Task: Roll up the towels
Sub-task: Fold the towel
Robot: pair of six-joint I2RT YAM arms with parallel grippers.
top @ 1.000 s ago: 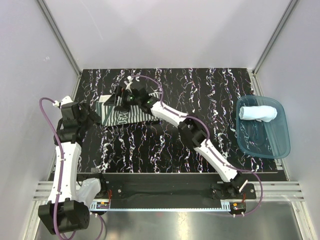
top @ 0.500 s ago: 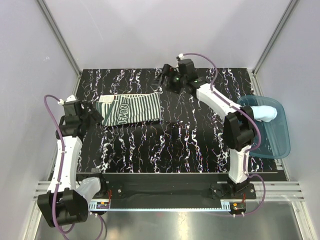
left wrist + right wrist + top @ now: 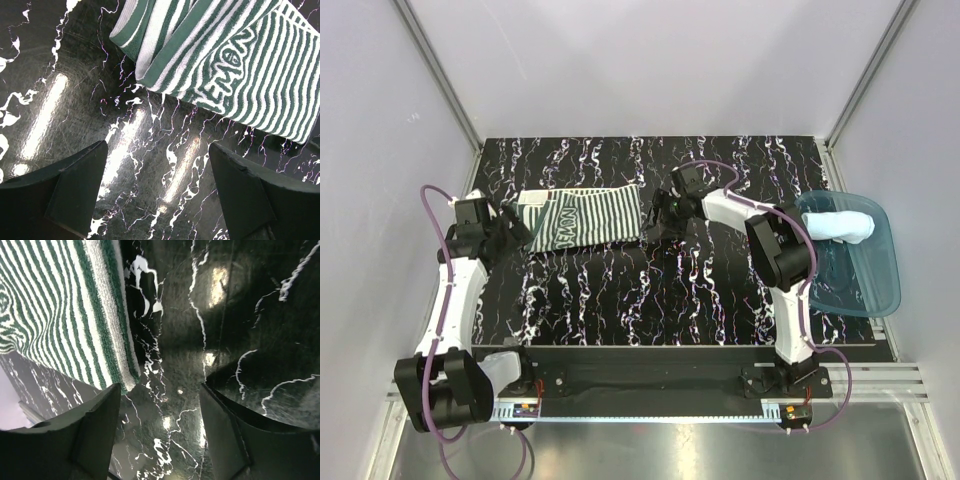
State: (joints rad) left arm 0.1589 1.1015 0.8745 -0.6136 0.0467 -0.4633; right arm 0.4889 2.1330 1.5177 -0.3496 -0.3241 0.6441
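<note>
Right claw (image 3: 656, 221) is low over the worktop (image 3: 720, 300), spread, with nothing between the tips but bare surface. In its wrist view the two dark fingers (image 3: 95, 435) frame bare worktop; the corner of the striped towel's right-hand hem lies just ahead of the left one. Whether it touches the hem: cannot tell.

Left claw (image 3: 512, 233) is also spread wide and empty. It points at the towel's opposite, left end from just beside it. Its wrist view shows a strip of worktop between the fingertips (image 3: 75, 187) and the cloth.

Striped towel: dark green and white, lying flat and not rolled on the left rear part of the worktop. Its long side runs left to right between the two claws. The left end shows a folded-over layer with a white band along the edge. A wavy motif breaks the stripes near that end.

Pale blue towel (image 3: 837, 225): rolled into a short bundle, lying in the far end of the translucent blue tray (image 3: 880, 300). The tray sits at the worktop's right edge, well apart from the striped towel.

Worktop: black, veined with white, glossy, with light reflections in both wrist views. The right arm's elbow stands folded near the tray. Pale walls on three sides.
</note>
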